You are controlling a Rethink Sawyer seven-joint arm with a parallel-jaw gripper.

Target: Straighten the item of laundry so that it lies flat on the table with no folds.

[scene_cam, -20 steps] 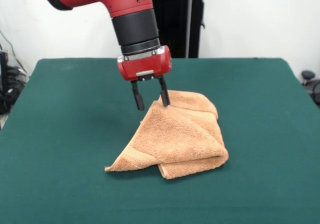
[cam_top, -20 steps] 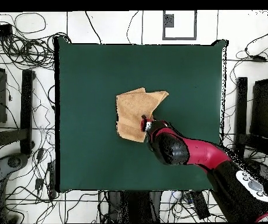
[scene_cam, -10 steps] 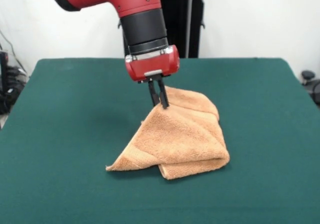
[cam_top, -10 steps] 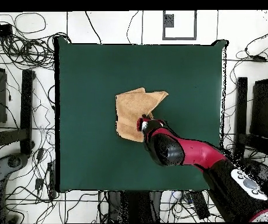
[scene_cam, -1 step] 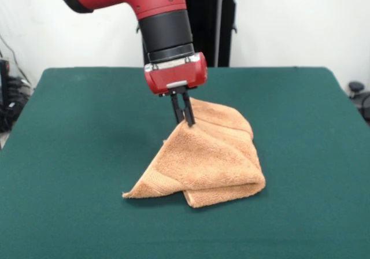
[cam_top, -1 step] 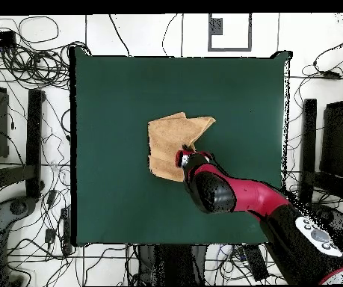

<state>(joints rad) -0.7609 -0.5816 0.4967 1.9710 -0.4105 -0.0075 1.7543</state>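
Laundry, a tan terry towel (scene_cam, -1 step: 205, 158), sits bunched and folded over itself near the middle of the green worktop (scene_cam, -1 step: 69, 155), well clear of every edge, as the red-and-black arm's hand (scene_cam, -1 step: 185, 119) pinches a raised fold at the towel's top, its two black fingers (scene_cam, -1 step: 188, 110) drawn close together on the cloth. Straightening has barely started by the look of it: several layers overlap, one thick roll lies along the side nearest the front camera, and only a single corner points flat toward the worktop's edge. Spreading every layer remains to be done. No brand, label or legible writing shows on towel, arm or worktop.
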